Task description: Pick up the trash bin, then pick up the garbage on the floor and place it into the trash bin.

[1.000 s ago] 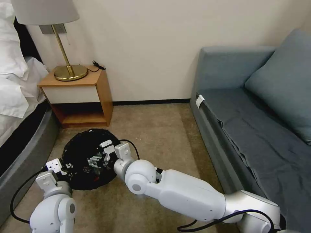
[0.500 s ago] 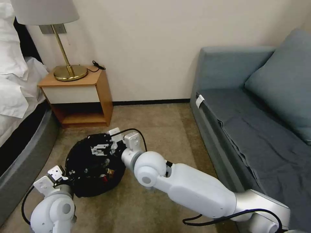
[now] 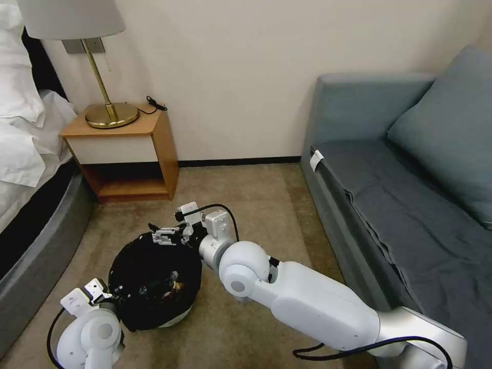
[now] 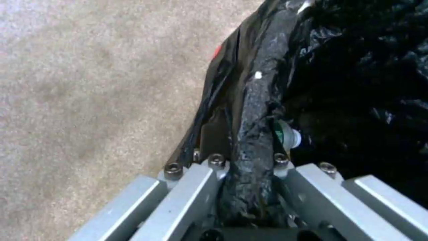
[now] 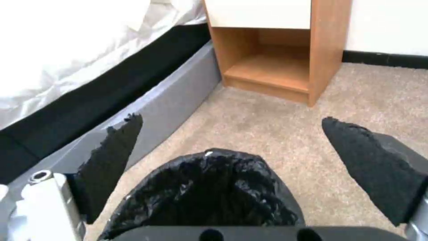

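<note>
The trash bin [image 3: 154, 277], lined with a crinkled black bag, stands upright on the carpet with its white base [image 3: 174, 320] showing. My left gripper [image 3: 109, 293] is shut on its left rim; in the left wrist view the gripper [image 4: 245, 140] pinches the bag-covered rim [image 4: 256, 100]. Garbage [image 3: 168, 288] lies inside the bin, and a clear bottle with a green label [image 4: 285, 135] shows just inside the rim. My right gripper [image 3: 166, 236] hovers open over the bin's far rim, holding nothing. In the right wrist view its black pads [image 5: 111, 147] stand wide apart above the bin [image 5: 209, 187].
A wooden nightstand [image 3: 128, 154] with a brass lamp [image 3: 110, 115] stands against the wall behind the bin. The bed [image 3: 31, 195] with its grey base runs along the left. A grey-blue sofa [image 3: 400, 205] lies on the right. Carpet [image 3: 256, 205] lies between them.
The left gripper has lowered the bin and set it upright on the carpet, so the white base shows. The right gripper has come up out of the bin to its far rim.
</note>
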Robot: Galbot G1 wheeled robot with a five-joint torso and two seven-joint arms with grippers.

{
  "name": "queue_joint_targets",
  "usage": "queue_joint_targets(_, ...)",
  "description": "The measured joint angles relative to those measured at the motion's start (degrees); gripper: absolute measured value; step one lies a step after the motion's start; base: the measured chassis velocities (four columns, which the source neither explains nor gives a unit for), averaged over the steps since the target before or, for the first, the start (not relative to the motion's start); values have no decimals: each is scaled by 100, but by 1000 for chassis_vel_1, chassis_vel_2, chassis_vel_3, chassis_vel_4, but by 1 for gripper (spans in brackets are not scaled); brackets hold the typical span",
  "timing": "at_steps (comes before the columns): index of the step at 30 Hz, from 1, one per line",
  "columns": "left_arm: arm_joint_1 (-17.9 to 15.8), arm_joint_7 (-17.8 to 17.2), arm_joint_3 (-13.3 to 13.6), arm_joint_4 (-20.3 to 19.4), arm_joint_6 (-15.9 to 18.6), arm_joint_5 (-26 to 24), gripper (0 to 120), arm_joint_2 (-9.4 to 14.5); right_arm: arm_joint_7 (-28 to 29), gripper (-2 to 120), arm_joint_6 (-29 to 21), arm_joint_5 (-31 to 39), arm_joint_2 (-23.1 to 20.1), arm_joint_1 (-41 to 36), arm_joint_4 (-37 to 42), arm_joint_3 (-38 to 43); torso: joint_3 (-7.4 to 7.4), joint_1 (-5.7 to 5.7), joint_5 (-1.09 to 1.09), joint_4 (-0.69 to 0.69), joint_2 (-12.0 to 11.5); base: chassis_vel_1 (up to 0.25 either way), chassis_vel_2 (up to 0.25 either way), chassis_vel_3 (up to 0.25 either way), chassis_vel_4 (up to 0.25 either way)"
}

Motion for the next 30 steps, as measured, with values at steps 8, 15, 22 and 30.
queue_joint_targets(8, -24, 18, -6, 32, -6, 4, 9, 24, -24, 100, 15, -41, -16, -42, -39, 20, 0, 0, 0, 0, 0, 0, 0, 0, 0)
queue_joint_targets(15, -1, 346, -50, -18, -168, 426, 29, 45, -46, 100, 28, -76, -30, -72, -66, 55, 0, 0, -2, 0, 0, 0, 0, 0, 0)
queue_joint_targets(22, 178, 1270, -185, -171, -541, 1589, 59, 64, -61, 100, 41, -92, -36, -105, -76, 106, 0, 0, -1, 0, 0, 0, 0, 0, 0)
queue_joint_targets(30, 493, 3103, -445, -488, -1588, 2323, 86, 129, -261, 100, 228, -152, -123, -163, -10, 336, 0, 0, -1, 1, 0, 0, 0, 0, 0)
